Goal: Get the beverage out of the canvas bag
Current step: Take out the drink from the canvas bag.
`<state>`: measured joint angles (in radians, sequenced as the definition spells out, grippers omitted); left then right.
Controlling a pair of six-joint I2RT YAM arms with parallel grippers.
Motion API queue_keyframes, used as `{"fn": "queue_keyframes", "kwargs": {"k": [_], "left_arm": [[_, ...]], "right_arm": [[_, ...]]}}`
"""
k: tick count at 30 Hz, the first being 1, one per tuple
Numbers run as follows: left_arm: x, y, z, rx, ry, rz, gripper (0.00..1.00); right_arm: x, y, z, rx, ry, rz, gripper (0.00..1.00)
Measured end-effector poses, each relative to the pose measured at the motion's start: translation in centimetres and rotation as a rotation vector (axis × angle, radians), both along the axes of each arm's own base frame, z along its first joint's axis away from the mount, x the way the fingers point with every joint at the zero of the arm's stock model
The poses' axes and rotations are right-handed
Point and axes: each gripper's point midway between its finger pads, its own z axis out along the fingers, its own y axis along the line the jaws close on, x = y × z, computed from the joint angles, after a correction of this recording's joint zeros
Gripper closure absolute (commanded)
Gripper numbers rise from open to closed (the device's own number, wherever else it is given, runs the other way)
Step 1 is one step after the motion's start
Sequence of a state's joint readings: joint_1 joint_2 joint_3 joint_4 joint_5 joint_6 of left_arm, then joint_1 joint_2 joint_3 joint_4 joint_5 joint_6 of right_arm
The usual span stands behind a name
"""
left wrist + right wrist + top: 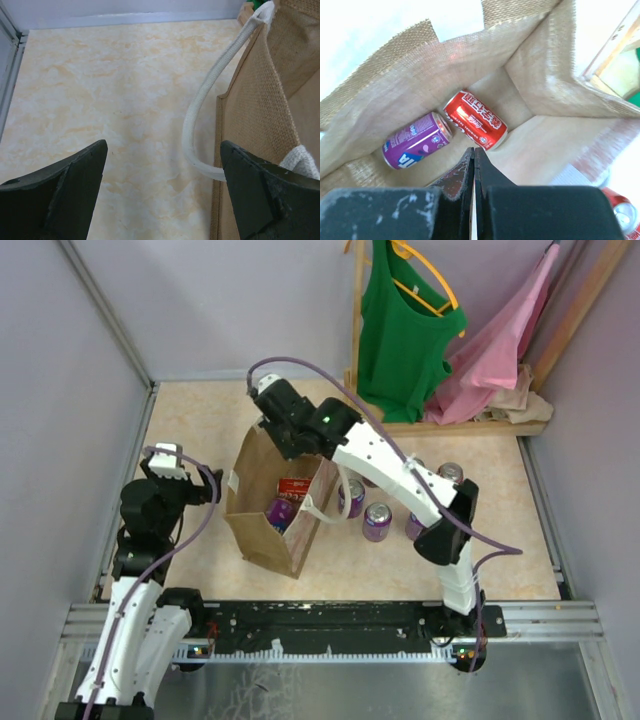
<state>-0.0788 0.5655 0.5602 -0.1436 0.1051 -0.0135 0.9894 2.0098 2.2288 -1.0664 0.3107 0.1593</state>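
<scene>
The tan canvas bag point(262, 525) stands open in the middle of the table, with pale strap handles point(322, 508). Inside it lie a red cola can point(475, 120) and a purple can point(415, 141); both also show from above, the red can point(294, 486) and the purple can point(281, 512). My right gripper point(474, 152) is shut and empty, hovering over the bag's mouth above the cans; in the top view the right gripper point(288, 440) is at the bag's far rim. My left gripper point(162, 185) is open and empty, left of the bag point(265, 100), near its handle point(200, 110).
Several purple cans point(377, 521) stand on the table right of the bag, under my right arm. A can top point(620, 212) shows outside the bag. A wooden rack holds a green top point(400, 330) and a pink garment point(500, 340) at the back right.
</scene>
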Motion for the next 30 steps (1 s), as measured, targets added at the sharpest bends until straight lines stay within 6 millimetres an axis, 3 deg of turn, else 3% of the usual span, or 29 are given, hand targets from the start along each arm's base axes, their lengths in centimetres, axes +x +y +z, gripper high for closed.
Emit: {"fn": "queue_keyframes", "kwargs": {"k": [3,6,12,14,16,18,24,29,30], "left_arm": [[0.0,0.1,0.9,0.009,-0.022,0.002,0.00],[-0.1,0.2,1.9,0.009,-0.045,0.007,0.00],[-0.2,0.0,4.1,0.003,-0.092,-0.002,0.00],[-0.1,-0.1,5.6,-0.002,-0.119,-0.011,0.00],[-0.2,-0.3,7.5,-0.007,-0.158,-0.022,0.07],[-0.3,-0.7,9.4,-0.011,-0.204,-0.041,0.27],[-1.2,-2.5,14.4,-0.013,-0.342,-0.153,0.67],[-1.4,-4.7,15.8,-0.035,-0.389,-0.281,0.78],[-1.4,-5.3,15.8,-0.037,-0.392,-0.319,0.80]], "right_arm": [[-0.4,-0.8,3.1,0.054,-0.043,-0.007,1.00],[-0.6,-1.2,3.9,0.070,-0.054,-0.008,0.97],[-1.4,-2.3,2.1,0.041,-0.025,-0.016,0.72],[-1.5,-2.4,2.2,0.053,-0.034,-0.020,0.60],[-1.6,-2.7,3.2,0.085,-0.061,-0.023,0.43],[-1.6,-3.0,5.0,0.138,-0.099,-0.030,0.28],[-3.1,-6.6,13.4,0.363,-0.293,-0.061,0.23],[-5.4,-11.8,20.2,0.570,-0.452,-0.116,0.20],[-5.4,-12.0,20.5,0.576,-0.458,-0.119,0.20]]}}
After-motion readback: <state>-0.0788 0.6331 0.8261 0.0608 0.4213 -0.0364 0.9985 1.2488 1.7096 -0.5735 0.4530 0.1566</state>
